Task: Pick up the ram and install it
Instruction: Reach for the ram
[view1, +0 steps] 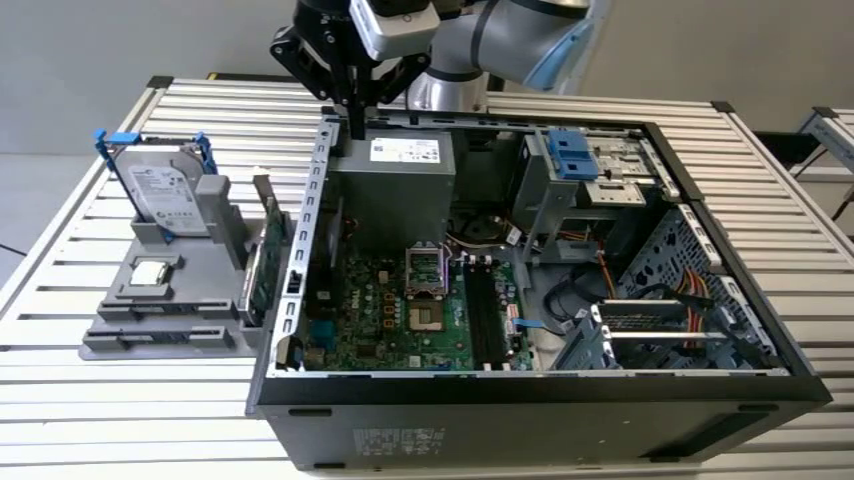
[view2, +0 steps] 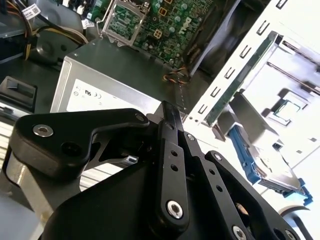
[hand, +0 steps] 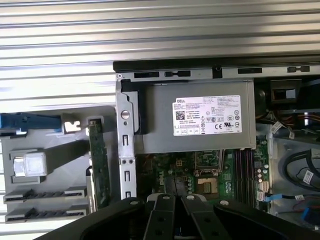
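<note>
Gripper (view1: 356, 126): matt black, possibly anodised metal.
Power supply (hand: 160, 131): dull grey sheet metal.
Table slats (view1: 134, 420): bare brushed metal.

Exterior view: high, outside computer case (view1: 534, 395), facing down into open side, mid-distance. Both wrist views: behind gripper (view2: 168, 109), close above case, facing down. All share power supply (hand: 200, 122).

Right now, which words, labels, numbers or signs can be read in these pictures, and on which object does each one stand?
White label on the power supply: a logo word, certification marks, barcodes; the fine print is too small to read.
Label on the hard drive: too small to read.
Sticker on the case wall: too small to read.
White cable tag: too small to read.
</note>
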